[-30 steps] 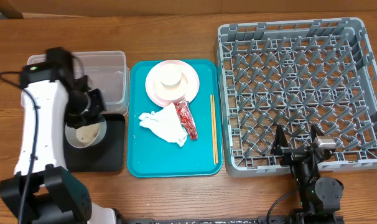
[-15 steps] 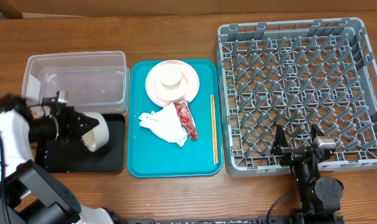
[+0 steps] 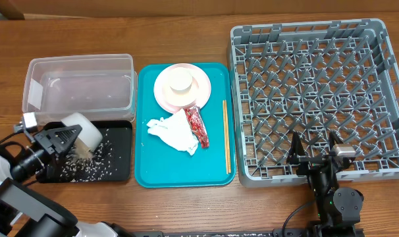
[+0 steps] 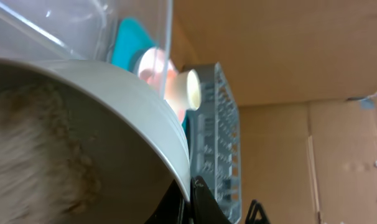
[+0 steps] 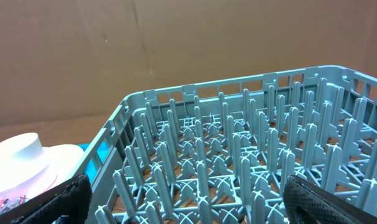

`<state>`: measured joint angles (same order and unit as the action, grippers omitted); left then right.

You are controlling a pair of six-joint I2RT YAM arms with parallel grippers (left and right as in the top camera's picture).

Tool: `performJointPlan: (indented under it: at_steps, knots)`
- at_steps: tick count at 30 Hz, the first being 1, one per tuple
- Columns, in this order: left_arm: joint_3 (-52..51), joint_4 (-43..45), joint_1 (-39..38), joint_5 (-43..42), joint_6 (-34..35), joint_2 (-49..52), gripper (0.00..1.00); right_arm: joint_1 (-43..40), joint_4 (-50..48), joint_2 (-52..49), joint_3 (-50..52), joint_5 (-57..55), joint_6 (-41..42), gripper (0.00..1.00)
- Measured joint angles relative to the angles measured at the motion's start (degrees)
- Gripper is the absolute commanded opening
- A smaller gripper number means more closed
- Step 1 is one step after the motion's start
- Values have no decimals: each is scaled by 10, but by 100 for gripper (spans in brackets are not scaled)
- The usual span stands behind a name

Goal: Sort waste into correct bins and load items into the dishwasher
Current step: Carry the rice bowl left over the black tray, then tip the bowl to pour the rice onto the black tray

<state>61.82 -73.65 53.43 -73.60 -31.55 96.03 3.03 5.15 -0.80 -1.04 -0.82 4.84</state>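
Left gripper [image 3: 66, 136] is pressed shut on the rim of a white bowl [image 3: 83, 133], which is held tipped on its side over the black tray [image 3: 124, 174]. Loose rice grains [image 3: 87, 166] are scattered across that tray. A heap of rice is seen pouring out of the bowl in the left wrist view, so the emptying step is judged to be under way.

The right gripper [image 3: 315, 157] is spread wide and empty at the near edge of the dish rack [image 3: 305, 31]. No item is yet loaded, and the rack is seen bare. No waste can be made out in the clear tub [image 3: 81, 59].

On the teal tray [image 3: 153, 168], the crumpled napkin [image 3: 176, 135] and red wrapper [image 3: 198, 126] lie touching and unsorted. The pink plate [image 3: 203, 89] carries the white cup [image 3: 181, 80], and two thin wooden sticks lie along the tray's right side.

Work left is judged to be binning the napkin and wrapper, then racking the bowl, plate and cup. A second bowl is not seen.
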Motion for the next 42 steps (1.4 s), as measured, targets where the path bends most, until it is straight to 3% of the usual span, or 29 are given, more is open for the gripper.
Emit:
performJointPlan:
  at_steps: [6,27,42]
  knots:
    - [-21,0,18,-41,-34,0,4,0,0,0,0,0,0,100]
    - [-24,-37,40,-132,-59,0,4,0,0,0,0,0,0,100]
    - [-24,-20,39,-138,-65,0,4,0,0,0,0,0,0,100]
